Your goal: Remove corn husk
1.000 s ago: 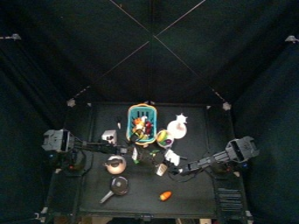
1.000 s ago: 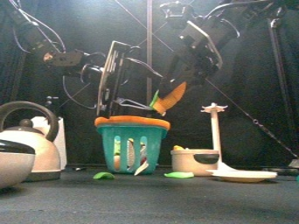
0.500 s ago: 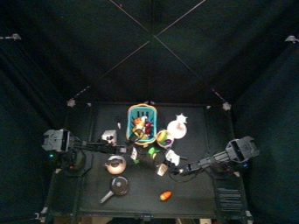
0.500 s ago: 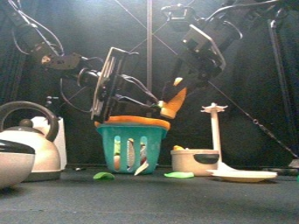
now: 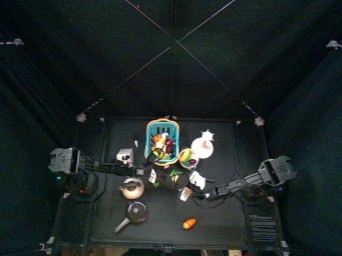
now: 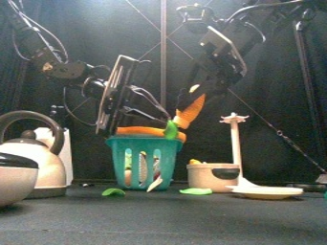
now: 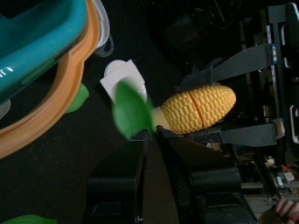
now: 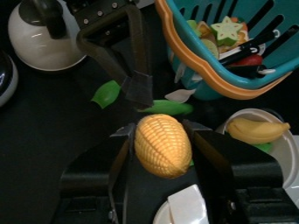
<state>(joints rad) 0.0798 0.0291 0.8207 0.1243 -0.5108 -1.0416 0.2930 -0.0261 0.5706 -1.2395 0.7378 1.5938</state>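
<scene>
My right gripper [image 8: 163, 140] is shut on the yellow corn cob [image 8: 163, 147] and holds it in the air above and right of the teal basket [image 6: 141, 161]. In the front view the cob [image 6: 192, 107] hangs tilted. My left gripper [image 7: 152, 133] is shut on a green husk leaf [image 7: 131, 109] that still joins the cob's end [image 7: 198, 108]. In the front view the leaf [image 6: 171, 129] hangs just above the basket rim. The left gripper's fingers [image 8: 140, 86] show in the right wrist view pinching the leaf [image 8: 166, 107].
The basket [image 5: 163, 140] holds toy food. A white kettle [image 6: 26, 158] stands at the left. A bowl [image 6: 213, 177], a white star stand [image 6: 234, 144] and a plate [image 6: 269, 191] stand at the right. Loose husk pieces [image 6: 113, 192] lie in front of the basket. A pan [image 5: 135, 211] lies nearer the front.
The green husk leaf has been pulled down off the side of the cob towards the basket rim. The right gripper has kept the cob at about the same height.
</scene>
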